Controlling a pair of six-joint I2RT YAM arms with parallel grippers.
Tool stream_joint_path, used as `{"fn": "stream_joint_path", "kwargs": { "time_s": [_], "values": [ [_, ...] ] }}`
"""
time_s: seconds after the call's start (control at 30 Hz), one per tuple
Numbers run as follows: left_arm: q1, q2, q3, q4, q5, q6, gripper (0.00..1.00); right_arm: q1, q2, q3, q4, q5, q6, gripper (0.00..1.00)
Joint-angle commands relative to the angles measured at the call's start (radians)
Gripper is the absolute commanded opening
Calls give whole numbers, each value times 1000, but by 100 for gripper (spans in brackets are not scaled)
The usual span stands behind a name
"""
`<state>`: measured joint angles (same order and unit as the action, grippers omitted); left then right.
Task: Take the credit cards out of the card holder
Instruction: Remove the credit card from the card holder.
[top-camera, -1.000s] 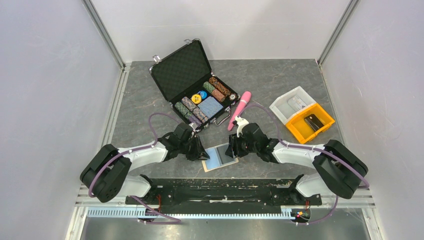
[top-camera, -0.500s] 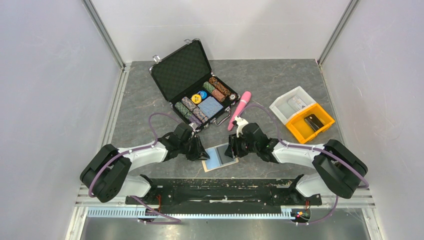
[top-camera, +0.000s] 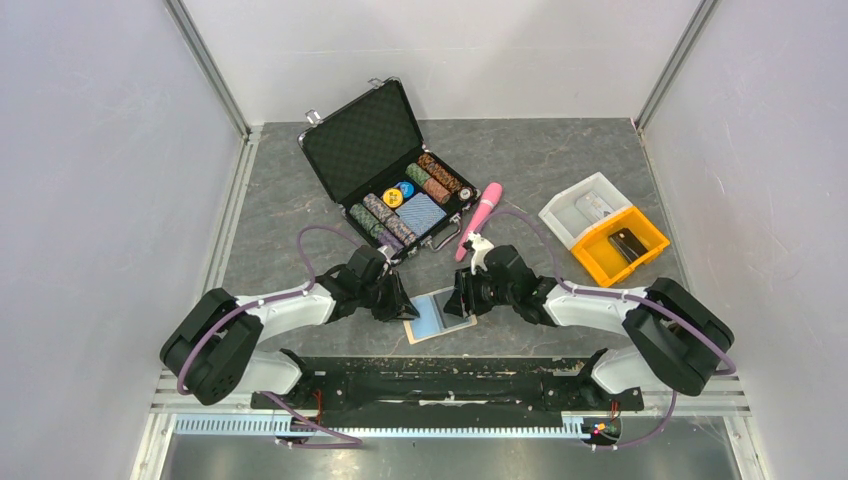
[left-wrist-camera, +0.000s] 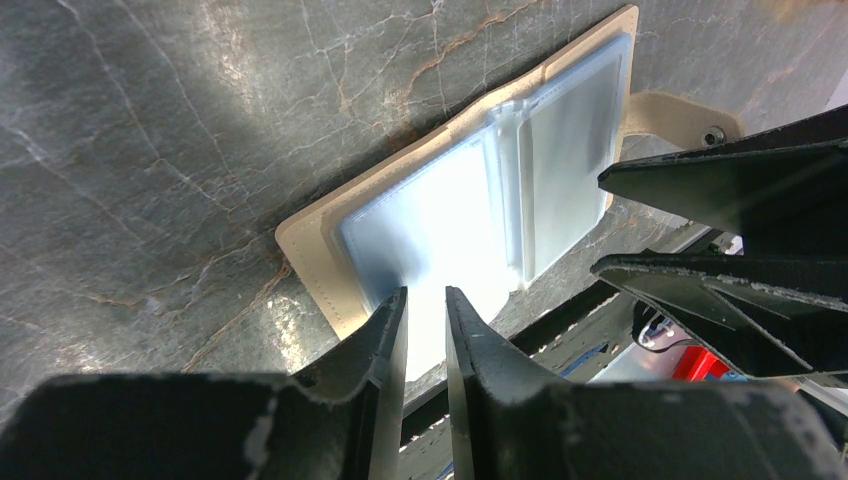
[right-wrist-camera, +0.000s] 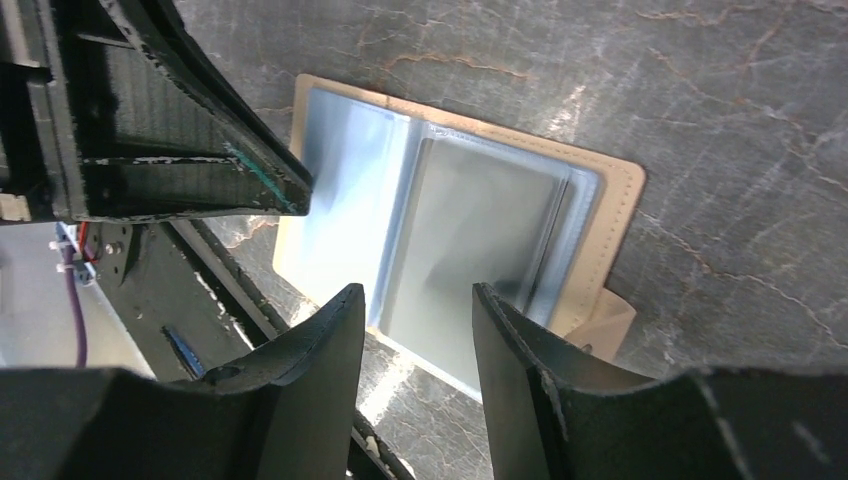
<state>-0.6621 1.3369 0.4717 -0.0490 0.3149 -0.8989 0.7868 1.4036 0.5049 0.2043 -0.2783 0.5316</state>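
Near the front edge of the tabletop (top-camera: 560, 160), between the 2 arms, the holder (left-wrist-camera: 300, 240) lies flat and face up. Pale blue and grey cards (left-wrist-camera: 430, 220) are seated on it, none drawn clear. Step in hand, as judged: setting a grip for the first extraction. Left fingers (left-wrist-camera: 380, 360) are drawn almost together with a thin slit between them, tips at the holder's left end over a pale card; no pinch is evident. Right fingers (right-wrist-camera: 510, 370) are partly open and hold nothing, poised over the opposite end by the tab (left-wrist-camera: 680, 115). Next move calls for 1 side to pin the tan backing while the other catches a single card edge and slides it out without lifting the whole holder. Long axis runs left to right, right end slightly farther from the bases; the tab points toward the right arm.
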Motion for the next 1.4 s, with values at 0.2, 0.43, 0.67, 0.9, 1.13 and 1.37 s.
{"fn": "stream_joint_path", "kwargs": {
  "time_s": [0.2, 0.43, 0.67, 0.9, 1.13, 1.37],
  "values": [
    [2, 0, -2, 18, -25, 38, 27, -3, 3, -10, 81, -49, 32, 46],
    [2, -2, 1, 15, -23, 39, 28, -9, -23, 29, -35, 69, -34, 46],
    [2, 0, 2, 13, -23, 40, 29, -11, -11, 37, -54, 82, -43, 46],
    [2, -5, -2, 12, -25, 38, 29, -11, -2, 36, -59, 98, -54, 46],
    [2, -8, -3, 12, -26, 37, 29, -11, 12, 37, -64, 91, -59, 46],
    [2, -7, -3, 13, -28, 35, 29, -11, 9, 39, -77, 103, -71, 46]
  ]
}}
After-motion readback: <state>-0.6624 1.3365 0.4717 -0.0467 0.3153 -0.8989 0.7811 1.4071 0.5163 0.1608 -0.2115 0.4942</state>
